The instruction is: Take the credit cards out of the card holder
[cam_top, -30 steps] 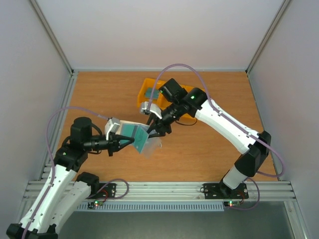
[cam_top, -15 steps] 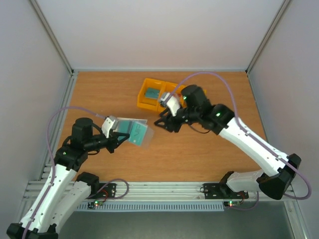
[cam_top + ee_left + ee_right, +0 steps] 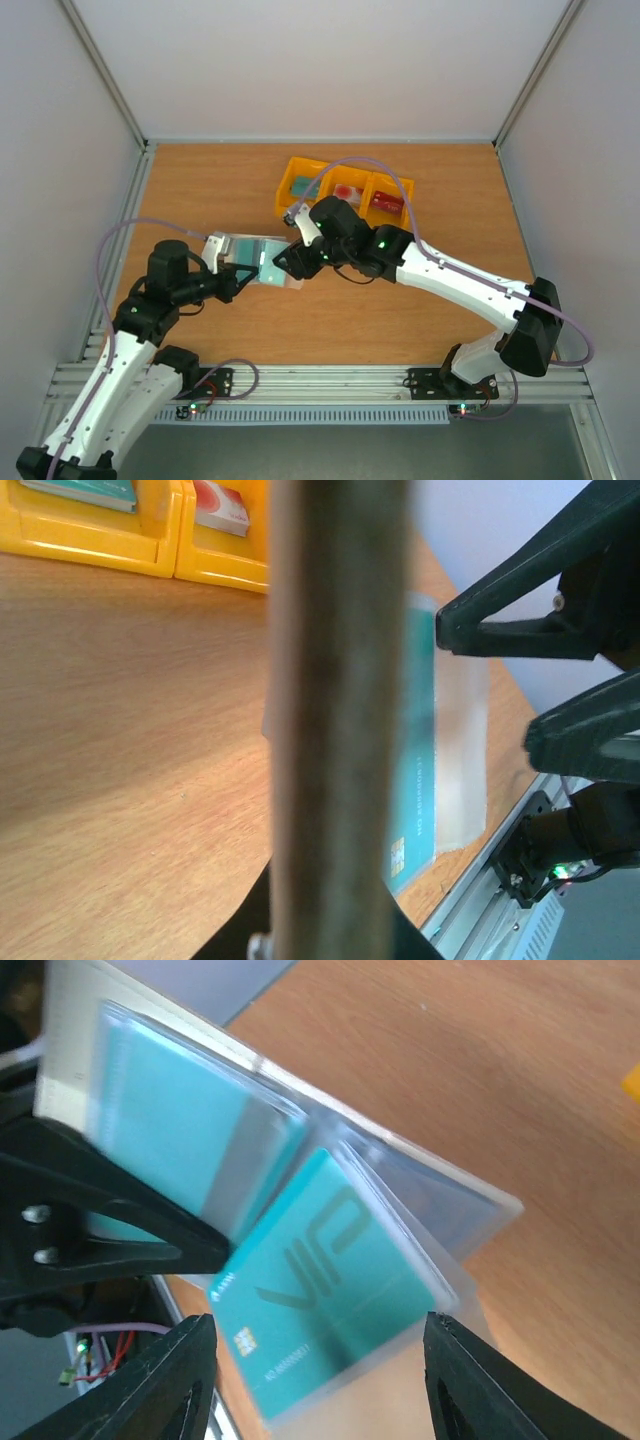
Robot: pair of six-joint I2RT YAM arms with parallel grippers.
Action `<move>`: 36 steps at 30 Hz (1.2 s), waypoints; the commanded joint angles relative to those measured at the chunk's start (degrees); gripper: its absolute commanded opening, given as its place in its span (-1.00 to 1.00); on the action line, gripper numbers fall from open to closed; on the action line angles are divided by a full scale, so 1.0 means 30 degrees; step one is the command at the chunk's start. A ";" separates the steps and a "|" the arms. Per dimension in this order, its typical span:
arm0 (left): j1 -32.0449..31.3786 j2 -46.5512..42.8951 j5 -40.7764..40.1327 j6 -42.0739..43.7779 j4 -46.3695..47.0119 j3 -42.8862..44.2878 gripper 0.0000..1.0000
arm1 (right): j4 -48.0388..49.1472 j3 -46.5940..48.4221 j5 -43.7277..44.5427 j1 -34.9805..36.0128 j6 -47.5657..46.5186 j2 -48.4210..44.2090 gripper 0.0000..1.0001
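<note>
Right gripper point(image 3: 284, 262): fingers spread apart and nothing pinched. They straddle the loose end of the card holder, and its own wrist view puts the two black fingers point(image 3: 165, 1385) at the bottom corners with the clear sleeve hanging between them.
Left gripper point(image 3: 238, 276): clamped tight on the card holder, coming in from the left of the overhead view. The right wrist view catches one of its black fingers point(image 3: 110, 1215) pressed across the pouch at the left edge.
Table point(image 3: 200, 190): brown wood filling the middle of the overhead view.
Yellow tray point(image 3: 283, 197): upper centre of the overhead view, three compartments in a row. It sits above the holder in frame and does not touch it.
Card holder point(image 3: 228, 246): centre-left in the overhead view, folded open between the two grippers. The cream cover is toward the left, the see-through sleeves fan out to the right, and it looks lifted off the wood.
Teal card point(image 3: 320, 1280): there it is with "VIP" lettering, lower centre of the right wrist view, sitting inside a clear sleeve.
Second teal card point(image 3: 165, 1130): upper left of the right wrist view, tucked in another sleeve, with a grey stripe along one side.
Red-and-white card point(image 3: 348, 190): lying in the tray's middle compartment.
Dark red card point(image 3: 386, 202): in the tray's right-hand compartment.
Third teal card point(image 3: 80, 490): upper left corner of the left wrist view, in the tray compartment next to the red-and-white one.
</note>
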 commanded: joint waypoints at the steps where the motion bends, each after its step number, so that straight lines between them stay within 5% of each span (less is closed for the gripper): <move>1: -0.0015 -0.0663 0.0849 -0.1813 0.2459 -0.0392 -0.99 | -0.0031 -0.0980 0.1536 -0.0142 0.1483 -0.0289 0.21; 9: -0.0014 -0.0881 0.1171 -0.2160 0.2837 -0.0616 -0.99 | 0.2664 -0.1761 -0.4403 -0.0858 0.1939 0.0533 0.18; 22: -0.0003 -0.1000 0.1808 -0.2333 0.3033 -0.0506 -1.00 | 0.4376 -0.2373 -0.7872 -0.2094 0.1855 0.0393 -0.96; 26: -0.0017 -0.1162 0.2887 -0.2383 0.3247 -0.0514 -0.95 | 0.4224 -0.3483 -0.9226 -0.3933 0.1333 -0.0374 -0.98; 36: -0.0006 -0.1028 0.3718 -0.2366 0.3513 -0.0368 -0.69 | 0.4797 -0.3136 -1.3373 -0.4081 -0.0542 -0.0045 -0.98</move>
